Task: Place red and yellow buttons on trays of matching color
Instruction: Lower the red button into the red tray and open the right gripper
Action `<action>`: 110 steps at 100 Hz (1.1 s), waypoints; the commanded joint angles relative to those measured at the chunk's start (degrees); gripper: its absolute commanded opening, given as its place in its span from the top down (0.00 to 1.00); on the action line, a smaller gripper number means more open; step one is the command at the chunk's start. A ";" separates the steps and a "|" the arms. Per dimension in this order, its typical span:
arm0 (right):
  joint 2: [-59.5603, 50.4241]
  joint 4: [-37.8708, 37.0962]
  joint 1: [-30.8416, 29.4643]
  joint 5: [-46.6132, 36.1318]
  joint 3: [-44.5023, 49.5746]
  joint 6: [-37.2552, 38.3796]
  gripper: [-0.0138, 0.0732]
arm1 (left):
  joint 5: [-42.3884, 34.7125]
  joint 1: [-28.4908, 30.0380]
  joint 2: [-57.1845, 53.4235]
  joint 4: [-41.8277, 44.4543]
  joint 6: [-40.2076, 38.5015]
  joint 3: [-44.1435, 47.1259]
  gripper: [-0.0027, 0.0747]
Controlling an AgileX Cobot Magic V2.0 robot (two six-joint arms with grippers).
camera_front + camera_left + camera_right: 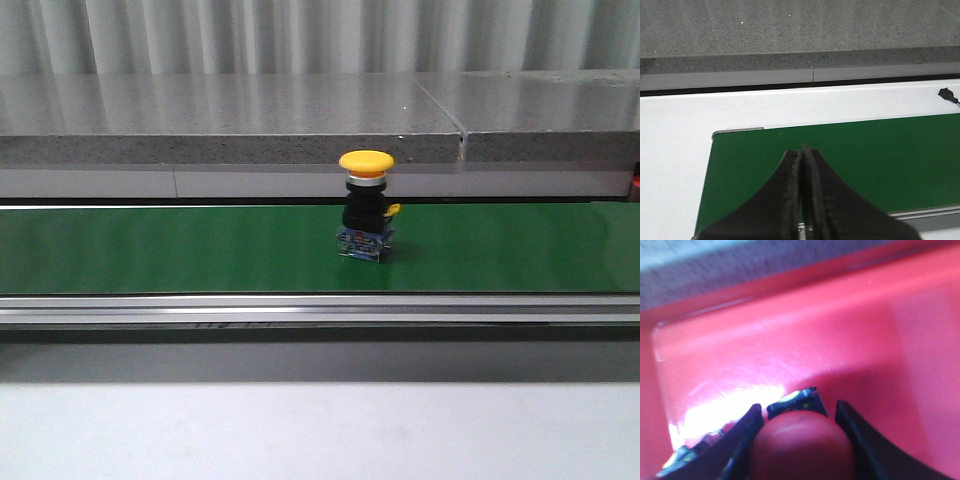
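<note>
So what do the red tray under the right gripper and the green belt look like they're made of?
The red tray looks like glossy moulded plastic: a bright glare patch, faint scuffs and a rounded inner corner. The green belt seems a matte rubber or PVC conveyor surface, evenly coloured with almost no shine, edged by a metal-looking rail. Neither can be confirmed from looks alone.

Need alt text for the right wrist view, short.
A red button sits between the right gripper fingers, close above the floor of a red tray. The picture is blurred, and a grey surface shows past the tray's rim.
</note>
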 commanded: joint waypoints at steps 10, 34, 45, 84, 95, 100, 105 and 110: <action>-2.82 0.72 -0.22 -1.77 -2.01 -0.22 0.70 | -4.49 -0.40 0.10 -1.01 -0.05 -1.58 0.99; -2.79 0.77 -0.22 -1.72 -2.01 -0.22 0.59 | -4.49 -0.40 0.10 -1.01 -0.05 -1.58 0.99; -2.84 0.77 -0.22 -1.72 -2.06 -0.22 0.40 | -4.49 -0.40 0.10 -1.01 -0.05 -1.58 0.99; -5.94 0.77 -0.22 -0.23 -6.09 -0.22 0.29 | -4.49 -0.40 0.10 -1.01 -0.05 -1.58 0.99; -8.17 0.53 -0.22 1.04 -6.73 -0.22 0.29 | -4.49 -0.40 0.10 -1.01 -0.05 -1.58 0.99; -9.51 0.19 -0.22 2.02 -6.84 -0.91 0.29 | -4.49 -0.40 0.10 -1.01 -0.05 -1.58 0.99; -10.87 0.12 -0.22 3.11 -6.84 -1.80 0.29 | -4.49 -0.40 0.10 -1.01 -0.05 -1.58 0.99; -12.32 0.12 -0.22 3.98 -6.84 -2.37 0.29 | -4.49 -0.40 0.10 -1.01 -0.05 -1.58 0.99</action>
